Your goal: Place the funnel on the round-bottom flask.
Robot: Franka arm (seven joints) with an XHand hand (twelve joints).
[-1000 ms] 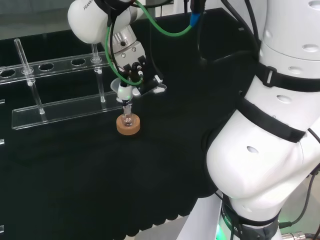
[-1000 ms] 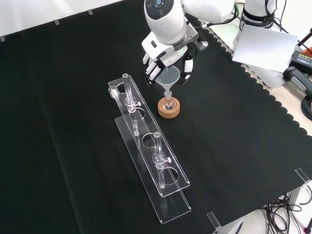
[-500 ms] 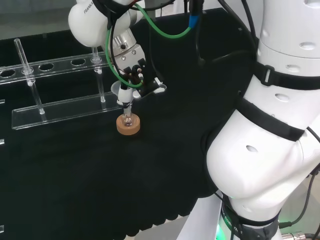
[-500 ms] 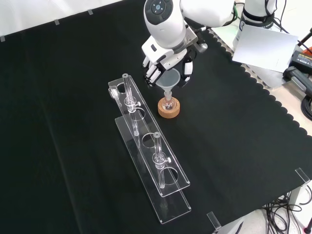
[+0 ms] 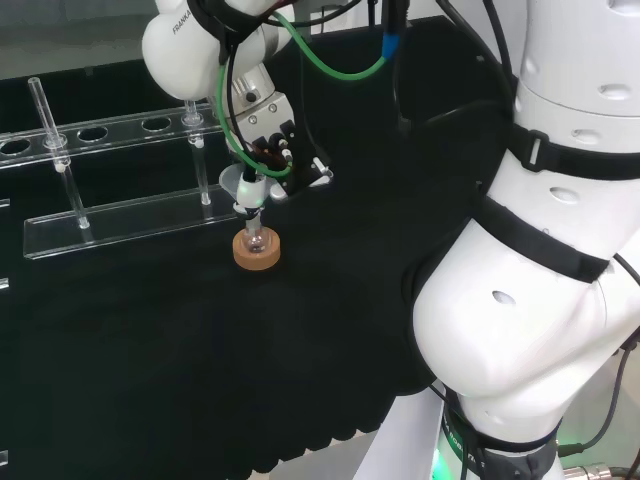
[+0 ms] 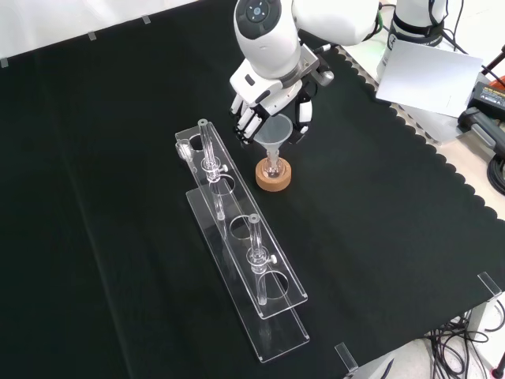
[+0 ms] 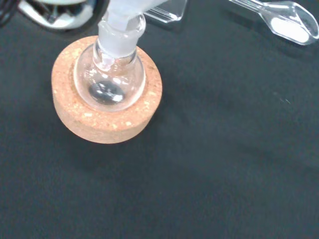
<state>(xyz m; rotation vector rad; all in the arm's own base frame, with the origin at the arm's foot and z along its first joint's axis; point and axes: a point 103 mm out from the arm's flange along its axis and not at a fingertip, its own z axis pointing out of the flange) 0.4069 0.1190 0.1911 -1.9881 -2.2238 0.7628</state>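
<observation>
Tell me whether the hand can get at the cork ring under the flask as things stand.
Probably not directly. The hand is shut on the funnel, whose stem sits in the neck of the round-bottom flask resting on the cork ring. The ring's sides are free, but the hand is occupied.

round-bottom flask [image 7: 109, 74] seated upright in cork ring [image 7: 107, 92]; clear spoon [image 7: 279, 17] lies apart on cloth.

Funnel [image 6: 274, 133] stem in flask [image 7: 109, 79] on cork ring [image 6: 273, 175], right of rack [image 6: 237, 253].
</observation>
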